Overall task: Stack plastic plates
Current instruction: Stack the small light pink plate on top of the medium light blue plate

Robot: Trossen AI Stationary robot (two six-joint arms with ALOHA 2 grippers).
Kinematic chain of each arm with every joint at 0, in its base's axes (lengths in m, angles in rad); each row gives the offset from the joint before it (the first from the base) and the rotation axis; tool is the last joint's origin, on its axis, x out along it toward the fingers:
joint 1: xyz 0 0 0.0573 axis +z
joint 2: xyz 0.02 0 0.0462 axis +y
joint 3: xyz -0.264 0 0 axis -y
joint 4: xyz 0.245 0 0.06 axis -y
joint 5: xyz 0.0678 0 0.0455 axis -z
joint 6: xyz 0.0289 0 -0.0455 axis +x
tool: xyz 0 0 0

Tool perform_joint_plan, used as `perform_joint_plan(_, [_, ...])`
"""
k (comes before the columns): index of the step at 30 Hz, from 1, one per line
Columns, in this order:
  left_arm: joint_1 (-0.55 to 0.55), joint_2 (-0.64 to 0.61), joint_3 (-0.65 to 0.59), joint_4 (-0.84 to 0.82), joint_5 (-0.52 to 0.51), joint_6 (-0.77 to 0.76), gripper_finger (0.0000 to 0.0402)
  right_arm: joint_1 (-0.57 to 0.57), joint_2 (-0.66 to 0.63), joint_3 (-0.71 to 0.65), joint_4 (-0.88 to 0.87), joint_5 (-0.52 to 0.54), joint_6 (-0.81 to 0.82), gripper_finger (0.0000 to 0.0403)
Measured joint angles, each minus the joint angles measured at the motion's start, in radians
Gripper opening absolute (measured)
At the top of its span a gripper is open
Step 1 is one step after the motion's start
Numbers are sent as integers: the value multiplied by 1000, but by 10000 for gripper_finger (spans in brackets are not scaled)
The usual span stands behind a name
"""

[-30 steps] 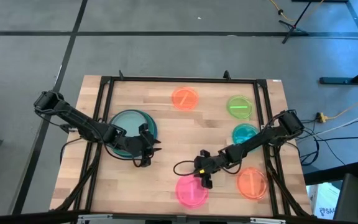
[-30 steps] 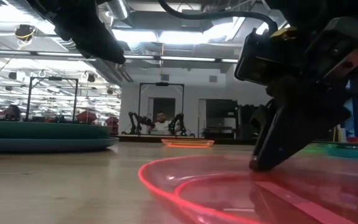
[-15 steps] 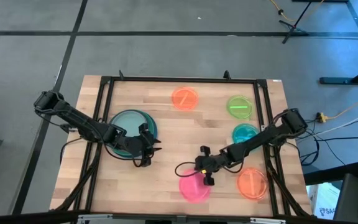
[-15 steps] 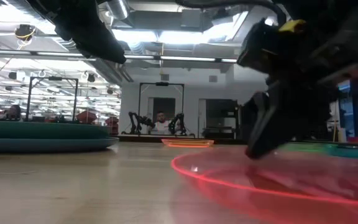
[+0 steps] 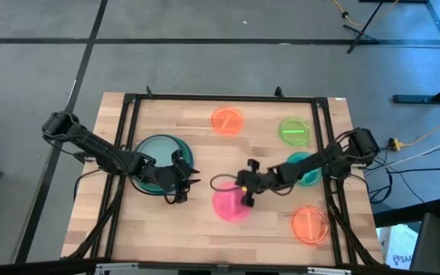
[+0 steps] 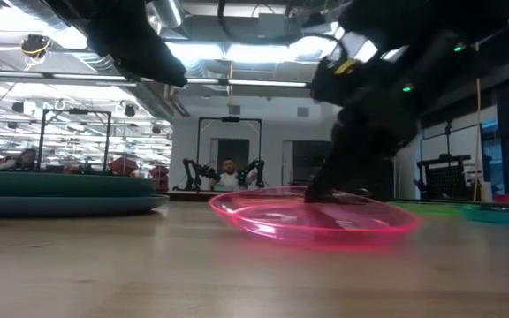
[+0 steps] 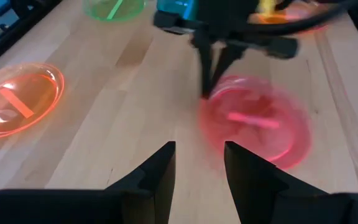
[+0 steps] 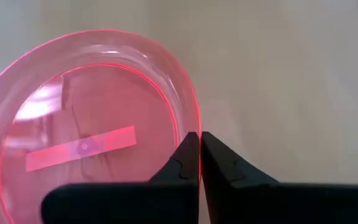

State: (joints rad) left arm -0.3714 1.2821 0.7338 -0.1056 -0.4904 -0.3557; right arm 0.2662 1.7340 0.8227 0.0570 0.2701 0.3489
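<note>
Wood, pale and planked, is the table [image 5: 197,145] under both my arms, framed by a dark metal rail. Biggest on it is the stack of large plates [image 5: 159,156] at my left side, a teal-green plate sitting on a blue one, with my left gripper [image 5: 186,180] at its rim nearest the table's middle, fingers [image 7: 160,171] standing apart and holding nothing. Next is the pink plate [image 5: 229,205], near the centre of the table toward the front edge; my right gripper [image 5: 244,195] has its fingers [image 8: 188,163] pressed together on the plate's rim, pinching the thin translucent wall between them. In the low view the pink plate [image 6: 312,216] sits tipped, its far edge raised under my gripper. Behind my right arm a teal plate [image 5: 305,166] lies partly hidden. A lime plate [image 5: 294,131] and an orange plate [image 5: 228,120] rest toward the far edge, and a second orange plate [image 5: 309,223] lies near the front right corner.
</note>
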Motion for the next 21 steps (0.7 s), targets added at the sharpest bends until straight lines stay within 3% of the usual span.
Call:
perform_joint_plan(8, [0, 133, 0, 116, 16, 53, 130, -47, 3, 0, 3, 3, 16, 3])
perform_joint_plan(13, [0, 238, 0, 230, 80, 135, 130, -46, 3, 0, 10, 33, 9, 11])
perform_joint_plan(21, [28, 349, 0, 281, 101, 101, 130, -50, 5, 0, -7, 63, 12, 110])
